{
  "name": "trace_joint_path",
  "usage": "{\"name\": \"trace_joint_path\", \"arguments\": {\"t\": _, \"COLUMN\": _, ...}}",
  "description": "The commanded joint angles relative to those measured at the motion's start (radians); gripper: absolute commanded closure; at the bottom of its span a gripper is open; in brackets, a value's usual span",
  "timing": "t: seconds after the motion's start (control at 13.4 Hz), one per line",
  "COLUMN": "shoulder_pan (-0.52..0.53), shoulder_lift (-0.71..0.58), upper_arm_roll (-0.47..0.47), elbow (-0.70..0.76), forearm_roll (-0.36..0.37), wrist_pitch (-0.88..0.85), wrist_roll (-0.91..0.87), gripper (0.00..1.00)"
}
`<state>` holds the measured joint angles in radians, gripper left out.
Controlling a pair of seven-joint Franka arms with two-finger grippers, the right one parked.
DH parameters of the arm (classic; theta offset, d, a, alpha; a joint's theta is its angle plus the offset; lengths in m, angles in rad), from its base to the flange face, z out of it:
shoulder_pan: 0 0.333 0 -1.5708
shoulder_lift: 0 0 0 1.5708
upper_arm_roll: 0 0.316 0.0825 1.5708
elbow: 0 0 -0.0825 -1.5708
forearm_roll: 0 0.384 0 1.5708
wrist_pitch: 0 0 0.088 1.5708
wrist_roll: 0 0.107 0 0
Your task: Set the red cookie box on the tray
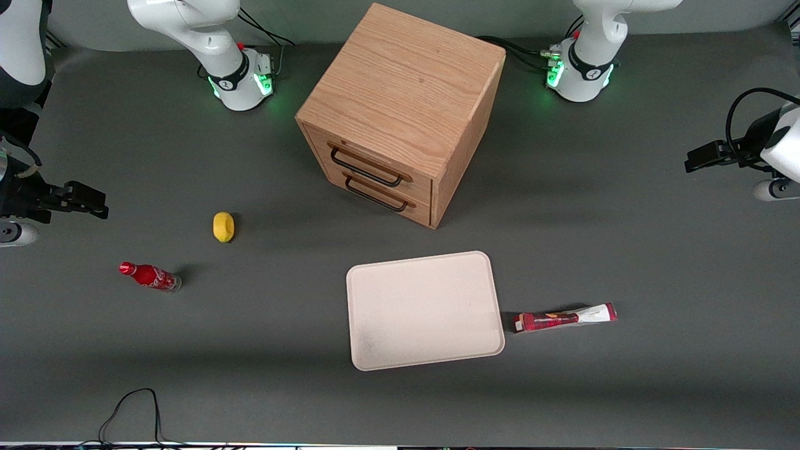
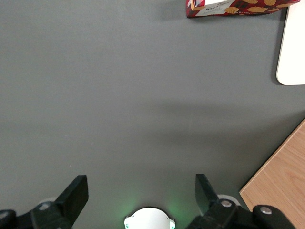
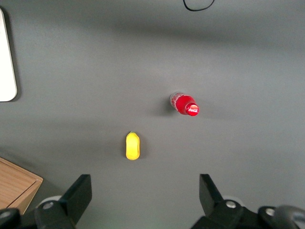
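Red cookie box (image 1: 565, 317) lies flat on the table (image 1: 250, 350), just beside the tray (image 1: 425, 310) but not touching, nearer the front camera than the hand (image 1: 690, 164). In the wrist view the box (image 2: 236, 8) is cut off at the frame edge, and only a corner of the tray (image 2: 293, 52) shows. Hand (image 2: 141, 191) hovers above bare table, well apart from the box, fingers (image 2: 76, 191) spread wide, holding nothing. One tray, one box, one cola bottle (image 1: 150, 275), one yellow lemon-like item (image 1: 223, 226), one wooden cabinet (image 1: 400, 112) with two drawers, farthest back.
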<state>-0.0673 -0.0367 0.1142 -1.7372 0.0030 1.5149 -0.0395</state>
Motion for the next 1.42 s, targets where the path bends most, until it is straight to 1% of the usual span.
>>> {"name": "trace_joint_path", "arguments": {"t": 0.0, "shoulder_pan": -0.005, "shoulder_lift": 0.009, "upper_arm_roll": -0.001, "elbow": 0.031, "forearm_roll": -0.011, "wrist_pitch": -0.038, "wrist_roll": -0.017, "gripper": 0.0}}
{"name": "trace_joint_path", "arguments": {"t": 0.45, "shoulder_pan": -0.019, "shoulder_lift": 0.017, "upper_arm_roll": -0.007, "elbow": 0.053, "forearm_roll": -0.012, "wrist_pitch": -0.039, "wrist_roll": -0.02, "gripper": 0.0}}
{"name": "trace_joint_path", "arguments": {"t": 0.6, "shoulder_pan": -0.02, "shoulder_lift": 0.046, "upper_arm_roll": -0.045, "elbow": 0.091, "forearm_roll": -0.011, "wrist_pitch": -0.039, "wrist_roll": -0.02, "gripper": 0.0}}
{"name": "trace_joint_path", "arguments": {"t": 0.67, "shoulder_pan": -0.022, "shoulder_lift": 0.073, "upper_arm_roll": -0.063, "elbow": 0.132, "forearm_roll": -0.011, "wrist_pitch": -0.045, "wrist_roll": -0.016, "gripper": 0.0}}
{"name": "trace_joint_path", "arguments": {"t": 0.82, "shoulder_pan": -0.02, "shoulder_lift": 0.153, "upper_arm_roll": -0.141, "elbow": 0.264, "forearm_roll": 0.005, "wrist_pitch": -0.126, "wrist_roll": -0.01, "gripper": 0.0}}
{"name": "trace_joint_path", "arguments": {"t": 0.97, "shoulder_pan": -0.023, "shoulder_lift": 0.245, "upper_arm_roll": -0.201, "elbow": 0.402, "forearm_roll": 0.002, "wrist_pitch": -0.171, "wrist_roll": -0.028, "gripper": 0.0}}
{"name": "trace_joint_path", "arguments": {"t": 1.04, "shoulder_pan": -0.034, "shoulder_lift": 0.276, "upper_arm_roll": -0.227, "elbow": 0.442, "forearm_roll": -0.007, "wrist_pitch": -0.182, "wrist_roll": -0.06, "gripper": 0.0}}
{"name": "trace_joint_path", "arguments": {"t": 1.19, "shoulder_pan": -0.058, "shoulder_lift": 0.351, "upper_arm_roll": -0.263, "elbow": 0.542, "forearm_roll": -0.009, "wrist_pitch": -0.176, "wrist_roll": -0.164, "gripper": 0.0}}
{"name": "trace_joint_path", "arguments": {"t": 1.34, "shoulder_pan": -0.084, "shoulder_lift": 0.435, "upper_arm_roll": -0.269, "elbow": 0.651, "forearm_roll": -0.011, "wrist_pitch": -0.18, "wrist_roll": -0.166, "gripper": 0.0}}
